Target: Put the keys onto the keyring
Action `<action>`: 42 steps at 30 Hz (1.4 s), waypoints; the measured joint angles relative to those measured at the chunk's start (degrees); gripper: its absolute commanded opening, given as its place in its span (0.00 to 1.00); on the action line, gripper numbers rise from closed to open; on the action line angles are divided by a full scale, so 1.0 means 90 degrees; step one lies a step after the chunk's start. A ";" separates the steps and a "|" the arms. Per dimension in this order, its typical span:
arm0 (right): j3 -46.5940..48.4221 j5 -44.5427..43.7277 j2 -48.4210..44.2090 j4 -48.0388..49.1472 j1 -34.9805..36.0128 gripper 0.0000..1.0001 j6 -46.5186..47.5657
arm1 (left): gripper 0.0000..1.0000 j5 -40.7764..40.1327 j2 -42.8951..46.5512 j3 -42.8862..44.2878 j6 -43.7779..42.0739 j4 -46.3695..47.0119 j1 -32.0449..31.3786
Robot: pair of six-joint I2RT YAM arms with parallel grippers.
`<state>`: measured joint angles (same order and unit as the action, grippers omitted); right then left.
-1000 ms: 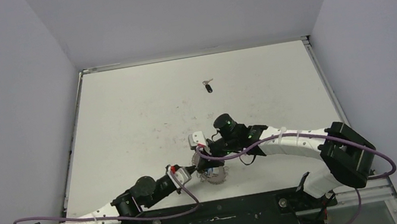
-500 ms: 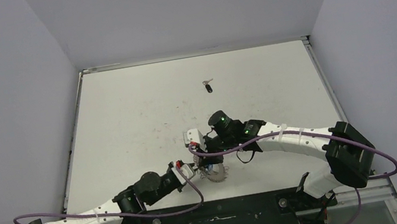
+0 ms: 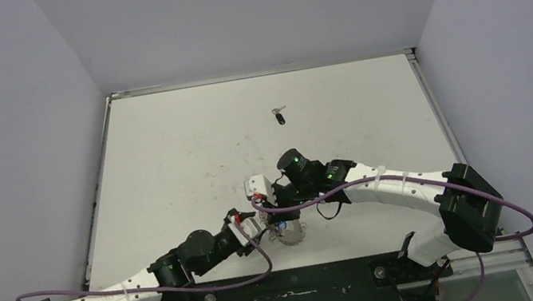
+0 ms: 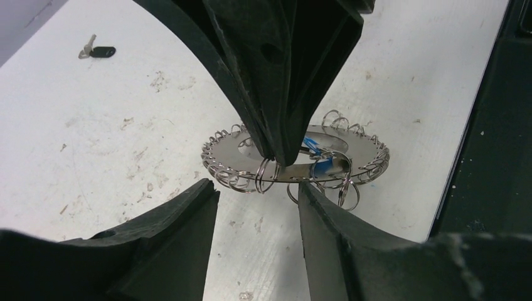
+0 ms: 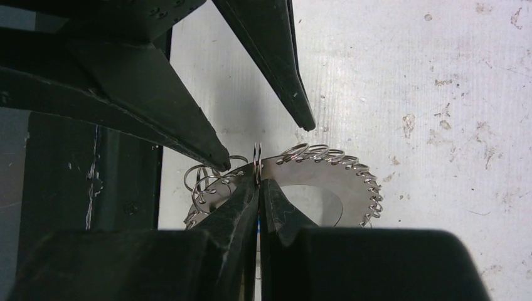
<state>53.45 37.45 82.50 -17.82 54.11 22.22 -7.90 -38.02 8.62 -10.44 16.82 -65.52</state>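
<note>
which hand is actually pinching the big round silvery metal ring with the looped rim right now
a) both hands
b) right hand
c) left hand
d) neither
b: in the right wrist view the right hand has its fingers shut on a small loop at the rim of the large round silvery metal keyring, while the left hand stands open with its fingers apart.

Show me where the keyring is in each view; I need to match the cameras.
Top external: the keyring is at lower centre.
Left wrist: centre frame.
Right wrist: just below centre, slightly right.
Shared landmark: the right gripper, shut on a loop of its rim, shows in all three.
</note>
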 measured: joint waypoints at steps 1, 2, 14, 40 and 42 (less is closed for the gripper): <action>0.0002 0.0000 0.0000 -0.0012 0.0000 0.00 0.0012 | 0.44 0.0000 0.0095 0.0022 -0.0039 -0.0075 0.0000; 0.0010 0.0000 0.0002 -0.0029 0.0000 0.00 0.0022 | 0.42 0.0005 0.0177 0.0053 -0.0078 -0.0146 0.0000; 0.0104 0.0002 0.0066 -0.0090 0.0044 0.00 0.0131 | 0.28 0.0527 -0.0199 0.0418 -0.0580 -0.0393 0.0000; -0.0265 0.0483 0.0058 0.0714 -0.0172 0.14 -0.0248 | 0.00 0.0342 0.0415 -0.0204 -0.0255 0.0129 0.0036; -0.0457 0.0525 0.0058 0.0940 -0.0214 0.20 -0.0282 | 0.00 0.0372 0.0464 -0.0318 -0.0202 0.0204 0.0036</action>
<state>49.34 42.17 83.02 -9.37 52.18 19.68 -4.56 -33.85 5.76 -12.25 18.65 -65.19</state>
